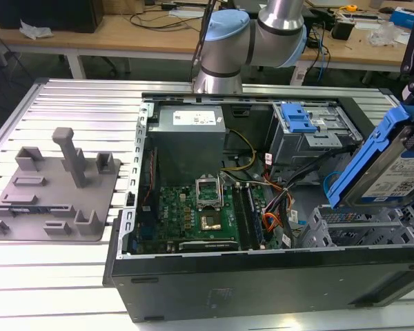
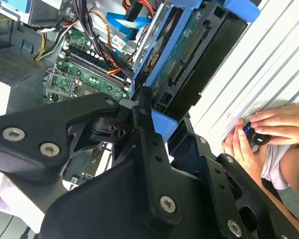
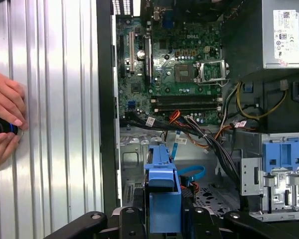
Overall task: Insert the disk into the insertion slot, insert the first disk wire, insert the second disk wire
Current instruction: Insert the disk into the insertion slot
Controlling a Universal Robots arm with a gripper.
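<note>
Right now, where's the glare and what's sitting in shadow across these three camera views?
Exterior view: the ribbed table reflects bright light; the computer case interior is dimmer. Second wrist view: the table is washed out near white behind the disk, and the gripper holding it looks dark. First wrist view: glare streaks the table slats; shadow sits beside the power supply.

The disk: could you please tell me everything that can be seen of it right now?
The disk is a flat silver-grey drive with a white label, framed by a bright blue plastic carrier. In the second wrist view its green circuit-board underside and connector show. It hangs tilted in the air above the insertion slot, not yet in it, clamped at the carrier's edge by the gripper.
</note>
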